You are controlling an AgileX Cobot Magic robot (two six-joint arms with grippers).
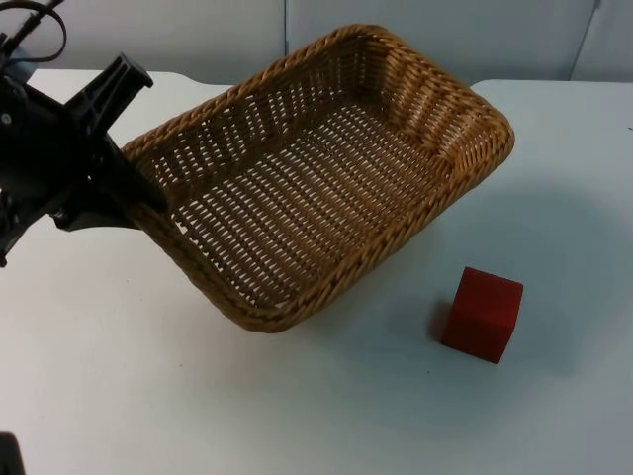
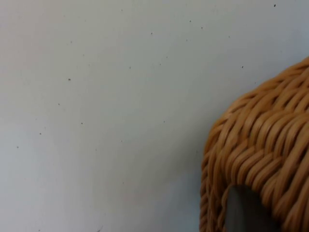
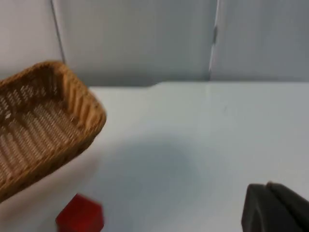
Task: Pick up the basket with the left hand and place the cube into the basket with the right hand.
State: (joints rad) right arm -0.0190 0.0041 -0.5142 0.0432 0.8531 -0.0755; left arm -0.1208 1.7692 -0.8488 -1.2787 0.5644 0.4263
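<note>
A brown wicker basket [image 1: 326, 168] hangs tilted over the table in the top view, its left rim raised. My left gripper [image 1: 146, 201] is shut on that left rim, coming in from the left. The left wrist view looks at the basket's woven wall [image 2: 263, 145] with a dark fingertip [image 2: 246, 210] pressed against it. A red cube [image 1: 482, 315] sits on the table to the right of the basket's near corner, apart from it. In the right wrist view the cube [image 3: 80, 215] lies below the basket [image 3: 43, 121], and a black fingertip [image 3: 273, 208] of my right gripper stands well to its side.
The white table [image 1: 119, 376] ends at a grey partition wall [image 1: 445, 30] behind the basket. The basket casts a shadow on the table around the cube.
</note>
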